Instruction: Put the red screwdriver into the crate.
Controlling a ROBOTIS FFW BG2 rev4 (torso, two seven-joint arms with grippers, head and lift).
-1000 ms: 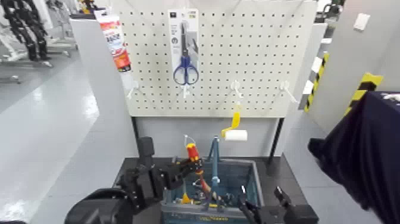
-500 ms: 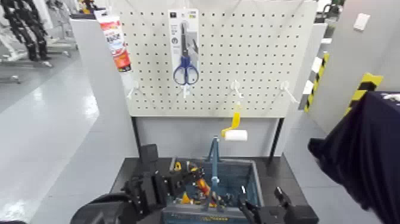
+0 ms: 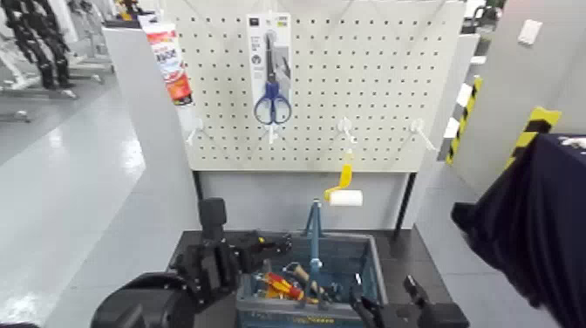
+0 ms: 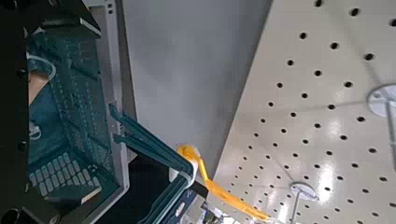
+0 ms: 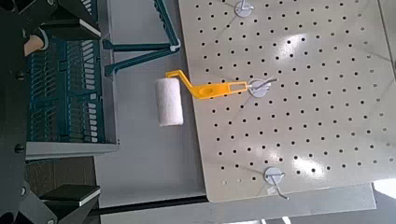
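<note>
The red screwdriver [image 3: 283, 286] lies flat inside the crate [image 3: 371, 262], left of its upright blue handle [image 3: 314, 234], among other tools. My left gripper [image 3: 269, 244] hovers just above the crate's left rear part, open and empty, clear of the screwdriver. My right gripper [image 3: 384, 295] is low at the crate's front right corner, open and empty. The crate also shows in the left wrist view [image 4: 70, 131] and in the right wrist view [image 5: 65, 89]; the screwdriver is not seen in either.
A pegboard [image 3: 375, 87] stands behind the crate, with blue-handled scissors [image 3: 272, 96], a yellow-handled paint roller [image 3: 343, 187] and a red-and-white tube pack [image 3: 166, 61] hanging on it. A dark cloth [image 3: 532, 227] hangs at the right. Several other tools lie in the crate.
My left gripper lowered the screwdriver from upright above the crate, let it go inside, and drew back up and left. The right gripper has not moved.
</note>
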